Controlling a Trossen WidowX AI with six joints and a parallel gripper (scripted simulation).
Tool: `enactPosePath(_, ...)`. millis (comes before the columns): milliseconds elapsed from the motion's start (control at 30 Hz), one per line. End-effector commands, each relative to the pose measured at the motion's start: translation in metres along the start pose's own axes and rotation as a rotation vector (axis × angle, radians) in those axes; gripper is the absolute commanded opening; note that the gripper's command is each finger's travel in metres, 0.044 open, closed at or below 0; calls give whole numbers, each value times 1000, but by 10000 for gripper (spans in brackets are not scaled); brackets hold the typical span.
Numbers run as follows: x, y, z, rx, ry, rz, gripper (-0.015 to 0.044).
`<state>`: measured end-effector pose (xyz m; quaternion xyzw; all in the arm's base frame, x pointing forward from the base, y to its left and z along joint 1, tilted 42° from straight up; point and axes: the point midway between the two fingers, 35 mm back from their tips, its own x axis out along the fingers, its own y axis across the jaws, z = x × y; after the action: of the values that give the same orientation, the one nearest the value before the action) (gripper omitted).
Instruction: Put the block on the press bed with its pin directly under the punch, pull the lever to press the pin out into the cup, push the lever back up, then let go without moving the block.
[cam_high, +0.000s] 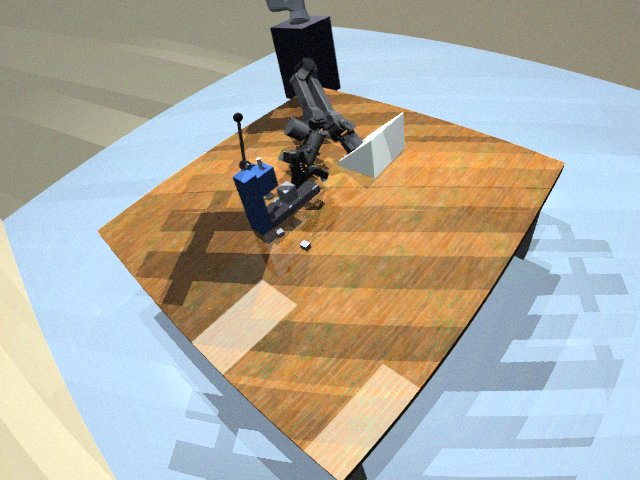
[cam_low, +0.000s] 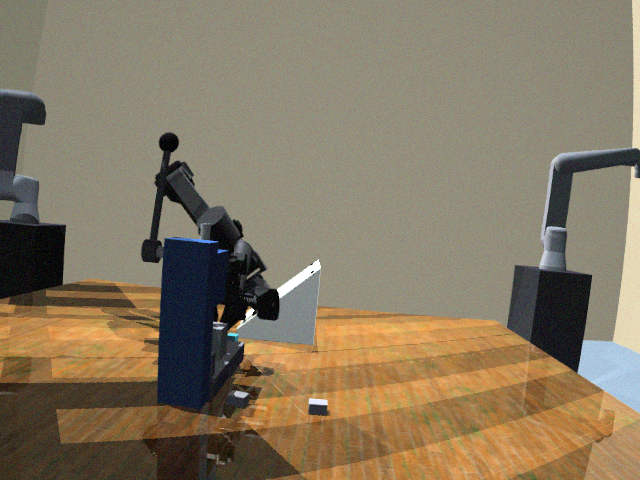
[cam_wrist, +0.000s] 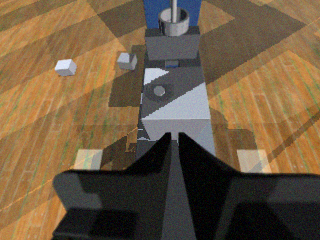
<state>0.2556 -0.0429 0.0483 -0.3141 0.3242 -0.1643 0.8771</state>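
Going by the top view, L to R. Far L, the lever (cam_high: 241, 143) (cam_low: 157, 211) stands up, black ball on its end, leaning a bit; nobody's on it. Next, the blue press (cam_high: 254, 204) (cam_low: 185, 320), upright on the counter (cam_high: 392, 248) (cam_low: 403, 382) (cam_wrist: 35, 115), w/ its grey bed (cam_high: 311, 191) (cam_low: 235, 355) running out R. Small pale cube no. 1 (cam_high: 279, 232) (cam_low: 238, 397) (cam_wrist: 127, 61) is just beside the press foot.

The block (cam_high: 285, 191) (cam_low: 219, 335) (cam_wrist: 177, 97), grey, sits flat on the bed, short of the punch (cam_wrist: 173, 20), on the gripper side. Pin (cam_wrist: 159, 91) shows as a round spot on its top, off to one side; so not under the punch AFAICT.

Small pale cube no. 2 (cam_high: 305, 244) (cam_low: 317, 406) (cam_wrist: 65, 67) is out on the counter, apart from the press. Gripper (cam_high: 296, 178) (cam_low: 230, 314) (cam_wrist: 174, 137) is approx. closed, just a sliver btwn the tips, nothing in it, tips by the block's near face; can't tell if they touch. A bit of cyan (cam_low: 233, 336) shows near the bed's outer end. Far R, the white wedge (cam_high: 379, 147) (cam_low: 297, 315) stands on the counter.
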Motion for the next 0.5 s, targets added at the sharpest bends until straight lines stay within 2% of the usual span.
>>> enactPosePath(0,4,1,1,-7,-13,3,30)
enactPosePath(467,19,1,12,-7,-68,2,30)
